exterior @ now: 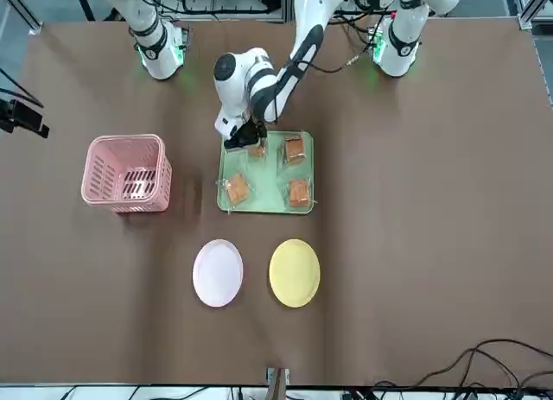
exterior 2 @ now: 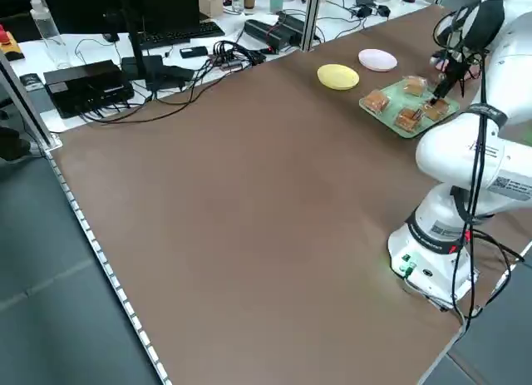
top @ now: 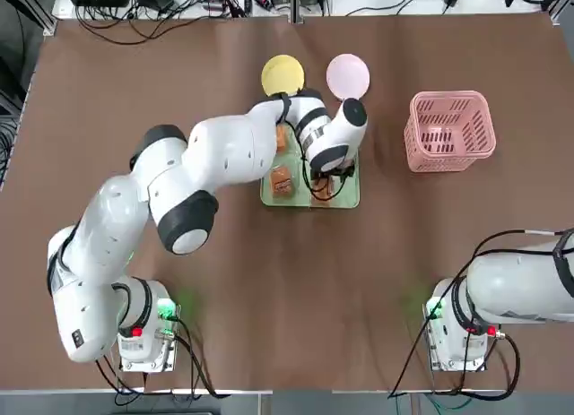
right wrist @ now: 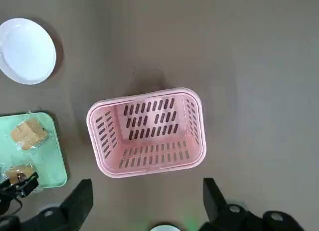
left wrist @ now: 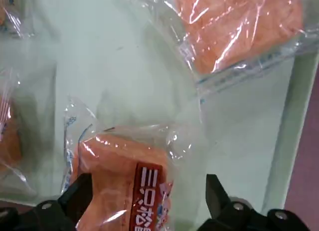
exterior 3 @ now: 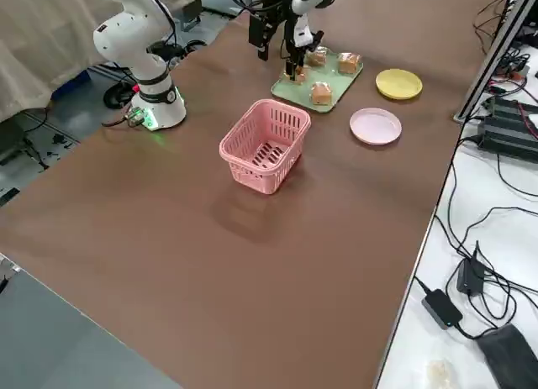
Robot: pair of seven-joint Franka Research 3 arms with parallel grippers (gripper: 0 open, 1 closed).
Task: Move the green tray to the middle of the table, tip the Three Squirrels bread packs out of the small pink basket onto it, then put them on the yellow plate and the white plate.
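The green tray (exterior: 265,208) lies at the table's middle with several Three Squirrels bread packs (exterior: 295,149) on it. My left gripper (left wrist: 147,203) stands open over the tray (top: 352,196), one finger on each side of a bread pack with a red label (left wrist: 124,186); it does not grip it. In the front view the left gripper (exterior: 244,143) is at the tray's corner nearest the robot. The small pink basket (top: 451,130) stands upright and empty at the right. The yellow plate (top: 282,74) and white plate (top: 348,76) sit bare beyond the tray. My right gripper (right wrist: 147,207) hangs open high above the basket (right wrist: 147,133).
The left arm (top: 206,159) stretches across the table's centre toward the tray. The right arm (top: 520,280) is folded back by its base at the near right. Cables and electronics (top: 170,3) lie past the far edge.
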